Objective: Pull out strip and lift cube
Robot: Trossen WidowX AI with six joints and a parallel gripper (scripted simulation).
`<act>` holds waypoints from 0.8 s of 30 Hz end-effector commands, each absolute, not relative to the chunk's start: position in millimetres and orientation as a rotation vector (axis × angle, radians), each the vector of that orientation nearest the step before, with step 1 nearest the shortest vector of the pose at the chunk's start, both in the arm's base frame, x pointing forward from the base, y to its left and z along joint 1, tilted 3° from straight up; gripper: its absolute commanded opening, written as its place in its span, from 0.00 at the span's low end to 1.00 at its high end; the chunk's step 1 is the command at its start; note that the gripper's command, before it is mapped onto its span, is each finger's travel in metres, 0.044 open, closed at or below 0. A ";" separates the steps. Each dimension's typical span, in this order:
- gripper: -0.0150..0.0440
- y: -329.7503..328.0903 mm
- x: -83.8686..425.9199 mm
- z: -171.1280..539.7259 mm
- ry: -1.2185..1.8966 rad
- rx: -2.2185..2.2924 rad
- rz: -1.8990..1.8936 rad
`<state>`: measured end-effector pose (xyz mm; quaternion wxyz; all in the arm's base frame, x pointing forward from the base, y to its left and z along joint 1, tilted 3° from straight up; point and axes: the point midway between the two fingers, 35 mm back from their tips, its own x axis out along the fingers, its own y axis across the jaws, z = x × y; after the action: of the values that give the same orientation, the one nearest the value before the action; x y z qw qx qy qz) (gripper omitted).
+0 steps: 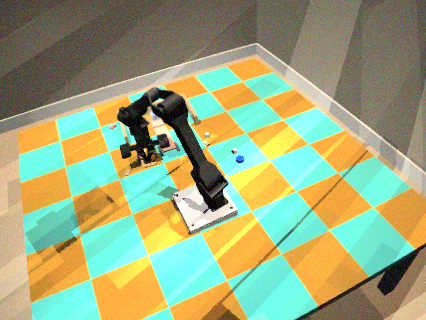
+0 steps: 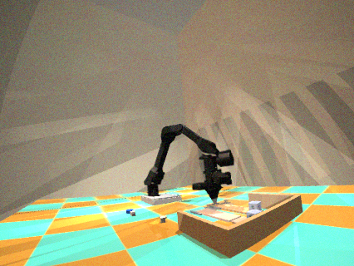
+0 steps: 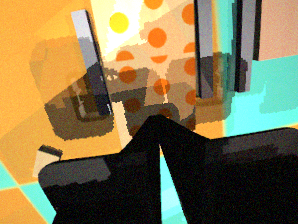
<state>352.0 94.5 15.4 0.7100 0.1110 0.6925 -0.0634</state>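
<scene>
While wrist shows dotted strip (image 3: 172,25), exterior — cubes (image 2: 254,205) (image 1: 154,116)

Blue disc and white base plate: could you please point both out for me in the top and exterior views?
Blue disc (image 1: 240,159) (image 2: 128,211): top and exterior views, on its visible middle.
White base plate (image 1: 194,226) (image 2: 171,200): top view, near a free corner; exterior view, on its side edge.

From my station: one bench (image 1: 305,240) (image 2: 83,249), top chequered orange and turquoise; one dark leg (image 1: 397,272) under its near-right corner. Pale low ledge (image 1: 340,110) along its far and right edges. Walls (image 1: 125,45) (image 2: 95,83), grey-brown, banded with slanting light. Floor (image 1: 9,175), pale brown, past the left edge.
</scene>
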 end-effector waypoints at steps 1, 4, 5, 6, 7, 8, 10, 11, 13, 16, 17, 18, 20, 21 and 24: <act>0.25 96.3 340.7 10.1 1.558 0.241 -0.148; 0.25 97.3 336.3 10.0 1.558 0.241 -0.148; 0.25 97.6 334.9 10.0 1.559 0.241 -0.148; 0.25 97.9 333.5 9.9 1.559 0.241 -0.148; 0.25 98.2 332.0 9.9 1.559 0.241 -0.148; 0.25 98.5 330.6 9.9 1.559 0.241 -0.148; 0.25 99.2 327.7 9.8 1.559 0.241 -0.148; 0.25 99.5 326.3 9.8 1.559 0.241 -0.148; 0.25 100.1 323.4 9.8 1.560 0.241 -0.148; 0.25 101.1 319.2 9.7 1.560 0.241 -0.148; 0.25 101.4 317.7 9.7 1.560 0.241 -0.148; 0.25 101.7 316.3 9.7 1.560 0.241 -0.148; 0.25 102.4 313.3 9.6 1.560 0.241 -0.148; 0.25 102.8 311.6 9.6 1.560 0.241 -0.148; 0.25 103.8 306.9 9.6 1.561 0.241 -0.148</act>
<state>317.7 102.8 14.9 0.7096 0.1119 0.6928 -0.0628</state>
